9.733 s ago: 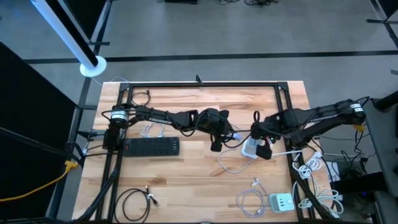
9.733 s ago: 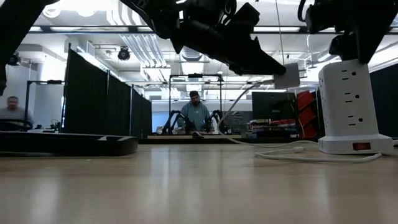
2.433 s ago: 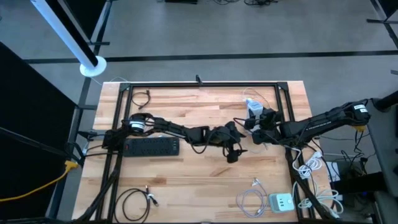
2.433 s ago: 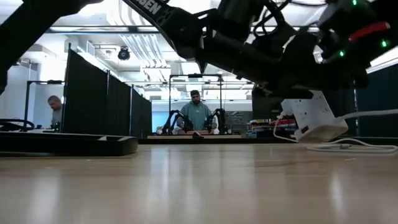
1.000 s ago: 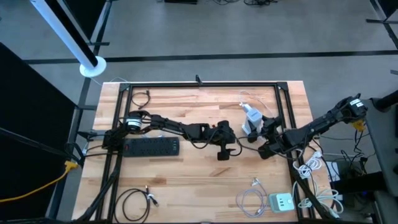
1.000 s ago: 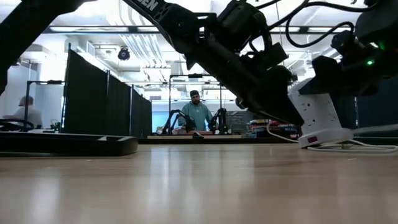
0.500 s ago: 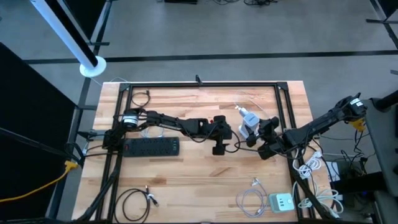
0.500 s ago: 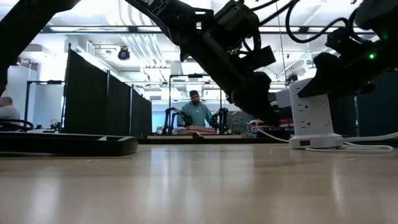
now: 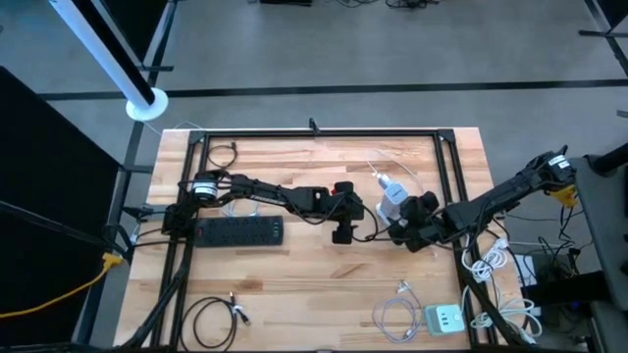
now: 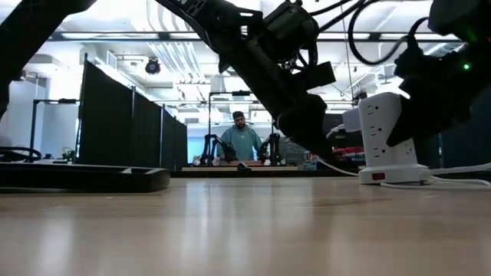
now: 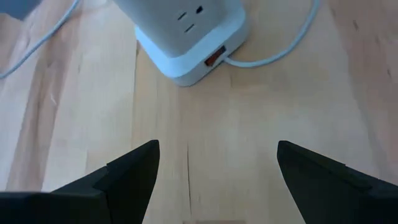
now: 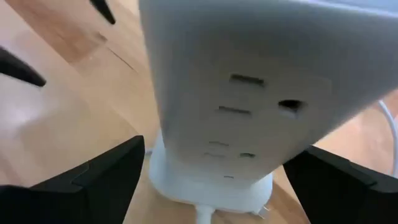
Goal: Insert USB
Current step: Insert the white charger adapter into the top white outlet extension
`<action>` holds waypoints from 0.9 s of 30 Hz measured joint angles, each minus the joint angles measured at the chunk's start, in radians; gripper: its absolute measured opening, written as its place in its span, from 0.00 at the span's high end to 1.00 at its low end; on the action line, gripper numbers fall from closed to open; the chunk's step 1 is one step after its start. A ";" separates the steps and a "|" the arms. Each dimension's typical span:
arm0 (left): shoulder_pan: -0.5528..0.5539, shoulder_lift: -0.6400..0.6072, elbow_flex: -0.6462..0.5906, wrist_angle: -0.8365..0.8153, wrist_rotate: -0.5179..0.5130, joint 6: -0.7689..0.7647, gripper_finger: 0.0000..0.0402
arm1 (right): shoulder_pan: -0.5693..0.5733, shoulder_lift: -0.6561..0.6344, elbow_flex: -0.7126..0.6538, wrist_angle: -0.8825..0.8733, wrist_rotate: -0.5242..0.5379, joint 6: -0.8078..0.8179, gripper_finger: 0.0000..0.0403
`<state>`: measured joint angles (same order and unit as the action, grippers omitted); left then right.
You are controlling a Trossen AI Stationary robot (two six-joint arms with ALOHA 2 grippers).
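A white power tower (image 9: 392,201) stands upright on its base in the middle right of the table (image 9: 294,284). A small white plug block (image 10: 350,121) sticks out of the tower's side, and its thin white cable (image 9: 388,167) runs toward the far edge. My right gripper (image 12: 217,180) is open, with one finger on either side of the tower (image 12: 249,93); no touch shows. My left gripper (image 9: 342,233) hangs open just left of the tower (image 11: 186,31), with nothing between its fingers (image 11: 124,174).
A black power strip (image 9: 240,231) lies at the left. A black cable coil (image 9: 211,319) sits near the front left. White cables and a small charger (image 9: 444,318) are at the front right. A black frame (image 9: 314,133) borders the table. A person (image 10: 242,138) shows beyond it.
The tower was tilted a second ago and now stands upright on its base. It has also shifted a little toward the table's left. My right gripper has moved left with it. My left gripper has drawn back toward the left, away from the tower.
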<state>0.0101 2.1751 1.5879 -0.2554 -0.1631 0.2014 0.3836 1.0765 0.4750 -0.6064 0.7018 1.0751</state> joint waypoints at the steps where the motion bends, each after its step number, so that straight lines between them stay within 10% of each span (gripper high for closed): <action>1: 0.000 -0.001 0.000 -0.011 -0.007 0.001 0.22 | 0.001 -0.001 0.006 0.005 0.000 -0.002 0.12; 9: 0.000 -0.058 -0.052 -0.073 -0.015 0.002 0.22 | -0.004 -0.001 0.098 -0.110 -0.088 -0.002 0.11; 19: 0.007 -0.311 -0.395 0.056 -0.119 -0.065 0.22 | -0.004 -0.002 0.257 -0.314 -0.123 -0.002 0.11; 27: 0.004 -0.553 -0.713 0.190 -0.124 -0.292 0.22 | -0.004 -0.003 0.319 -0.511 -0.412 0.071 0.11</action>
<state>0.0139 1.6220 0.8750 -0.0650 -0.2873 -0.0903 0.3794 1.0733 0.7937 -1.1178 0.2900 1.1465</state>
